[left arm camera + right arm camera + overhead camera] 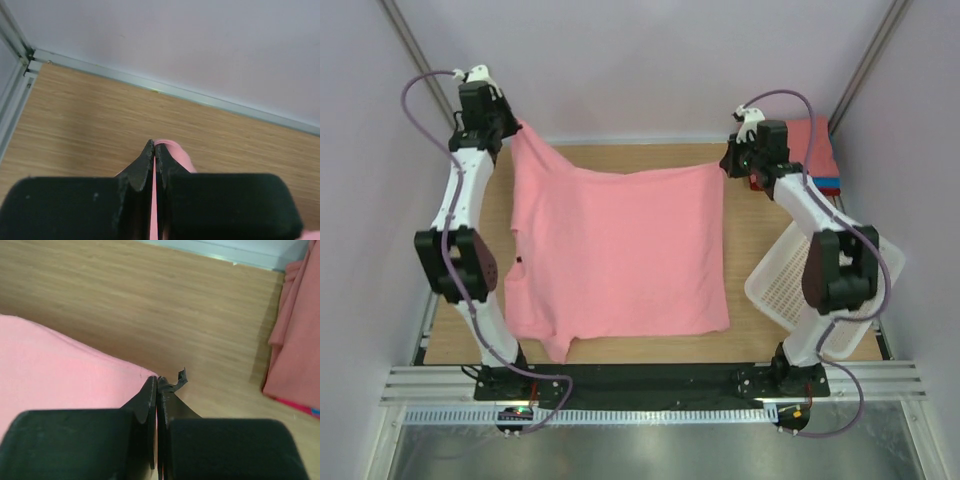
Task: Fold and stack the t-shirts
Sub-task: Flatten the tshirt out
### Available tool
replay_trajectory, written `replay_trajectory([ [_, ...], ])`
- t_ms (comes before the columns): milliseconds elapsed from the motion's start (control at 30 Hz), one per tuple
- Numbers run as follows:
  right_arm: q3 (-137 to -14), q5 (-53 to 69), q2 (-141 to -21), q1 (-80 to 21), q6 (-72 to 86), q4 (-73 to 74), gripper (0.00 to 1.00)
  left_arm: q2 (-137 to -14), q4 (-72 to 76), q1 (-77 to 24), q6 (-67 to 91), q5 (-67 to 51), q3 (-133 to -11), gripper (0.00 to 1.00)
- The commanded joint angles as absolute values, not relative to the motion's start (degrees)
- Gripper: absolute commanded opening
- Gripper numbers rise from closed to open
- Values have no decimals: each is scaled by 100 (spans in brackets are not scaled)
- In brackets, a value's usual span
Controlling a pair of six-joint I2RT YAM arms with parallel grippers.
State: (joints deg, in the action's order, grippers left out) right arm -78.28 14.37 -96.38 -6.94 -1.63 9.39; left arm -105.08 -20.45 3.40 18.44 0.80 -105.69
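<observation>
Above pale wooden tabletop (750, 230), salmon-pink cotton t-shirt (620, 250) spread between arms, near part lying flat. Left gripper (154, 150) clamped on one far corner, right gripper (158, 382) on other. Folded pink, red and blue tees (813, 145) stacked far right. This shirt not yet folded.

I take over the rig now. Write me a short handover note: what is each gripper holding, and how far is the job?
Left gripper: shut on the pink t-shirt, far left corner.
Right gripper: shut on its far right corner.
The shirt is spread between them over the table.
Done: stack of folded t-shirts at the far right.
Left to do: fold this shirt, add it to the stack.
</observation>
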Motion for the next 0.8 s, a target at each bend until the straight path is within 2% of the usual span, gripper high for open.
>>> replay_trajectory([
  [0,-8998,1608,-10720,-545,-88,-167,1,-11369,-1327,352,1582,-246,-11547,0],
  [200,-10774,1863,-12486,-457,176,-132,1,-12576,-1231,352,1661,-334,-12945,0],
  [433,-11820,2021,-13244,-431,439,-79,1,-13131,-1028,343,1635,-510,-13307,0],
  [533,-12040,2040,-13149,-457,396,191,1,-12684,-1028,316,1574,-255,-13018,0],
  [633,-11919,1899,-12544,-466,422,325,1,-11920,-1090,308,1442,254,-12772,0],
  [767,-11182,1600,-11174,-475,615,308,1,-10602,-1169,299,1389,659,-12358,0],
])
